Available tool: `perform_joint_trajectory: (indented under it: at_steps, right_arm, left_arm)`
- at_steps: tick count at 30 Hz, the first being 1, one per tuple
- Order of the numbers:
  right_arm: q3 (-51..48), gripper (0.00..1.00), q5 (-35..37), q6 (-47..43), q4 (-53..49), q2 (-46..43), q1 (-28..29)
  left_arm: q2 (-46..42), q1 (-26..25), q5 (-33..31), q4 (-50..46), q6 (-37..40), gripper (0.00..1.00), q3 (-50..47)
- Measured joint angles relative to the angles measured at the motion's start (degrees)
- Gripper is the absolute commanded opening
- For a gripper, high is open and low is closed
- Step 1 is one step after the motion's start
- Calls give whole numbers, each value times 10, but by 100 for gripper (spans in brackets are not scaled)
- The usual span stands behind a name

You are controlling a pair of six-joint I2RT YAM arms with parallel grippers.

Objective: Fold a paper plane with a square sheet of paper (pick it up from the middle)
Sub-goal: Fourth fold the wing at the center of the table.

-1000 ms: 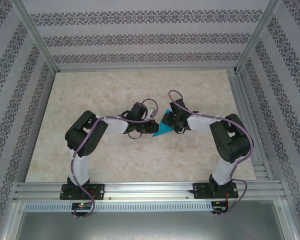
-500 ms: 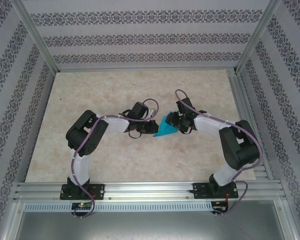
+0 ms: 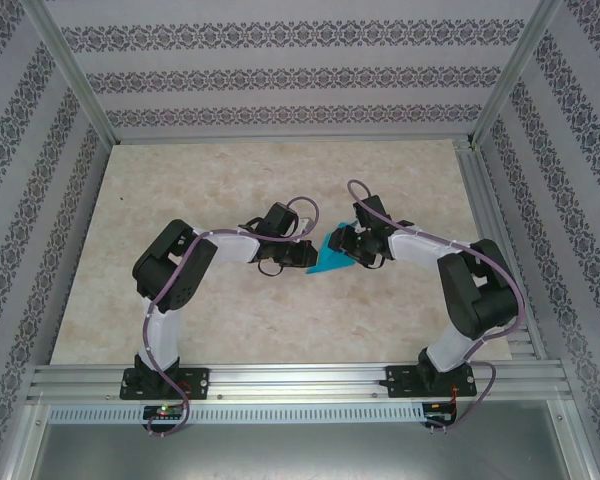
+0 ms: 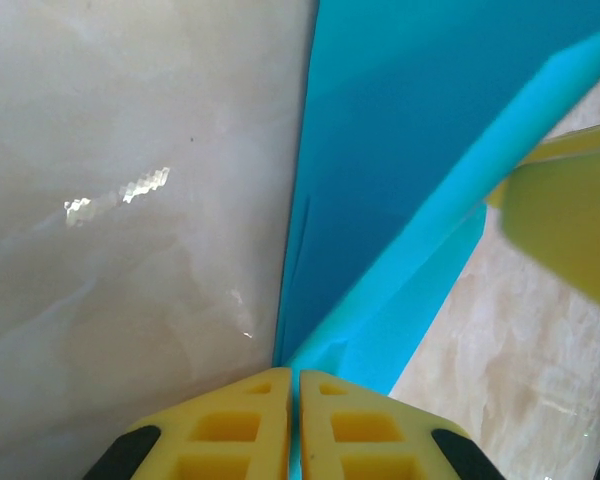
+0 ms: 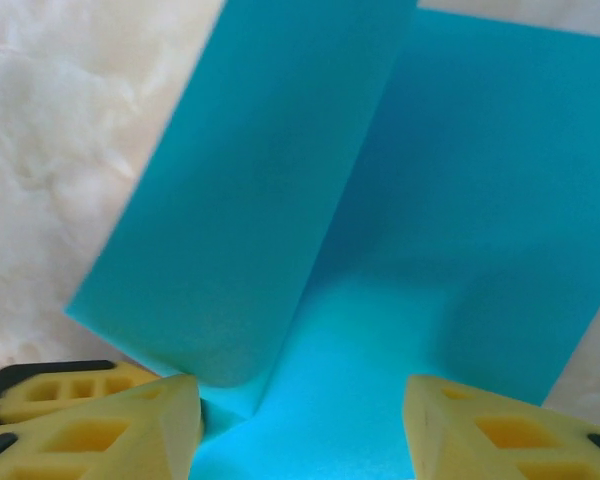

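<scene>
Paper (image 3: 328,260) first, Mia: where is it?

Between the two tools, Jon, on the tabletop (image 3: 180,180). It is creased, one flap flat, the other raised.

Who holds it?

The left tool (image 4: 292,378). Its jaws are pressed together with the paper's edge nipped between the pads, at the end of the crease. The right tool (image 5: 298,392) stands about half open astride the fold. One finger (image 5: 150,415) sits just beside the flap's corner, but I see no grip there.

What has changed in the last second?

Seen from above, the right arm's elbow has swung outward, away from the left arm, and its tool has backed slightly away from the left tool. The paper was already bright blue and reached up to the right tool; now a little more of it shows between the tools. The left arm has not moved.

And for the job?

A fold is under way, I judge, not finished: the left tool anchors the crease while the right one is free to press or retake the flap. No dart shape yet, so most creases remain.

Risk?

A thin sheet held by one edge can swivel; the next pinch should meet the flap squarely.
</scene>
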Motion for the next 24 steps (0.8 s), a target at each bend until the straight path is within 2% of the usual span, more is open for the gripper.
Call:
perform_joint_trajectory:
  at_steps: [13, 24]
  right_arm:
    - [28, 57, -4, -31, -17, 37, 0]
    - [28, 58, -12, -41, -21, -2, 3]
  left_arm:
    - [2, 0, 2, -8, 0, 12, 5]
    - [2, 0, 2, -8, 0, 12, 5]
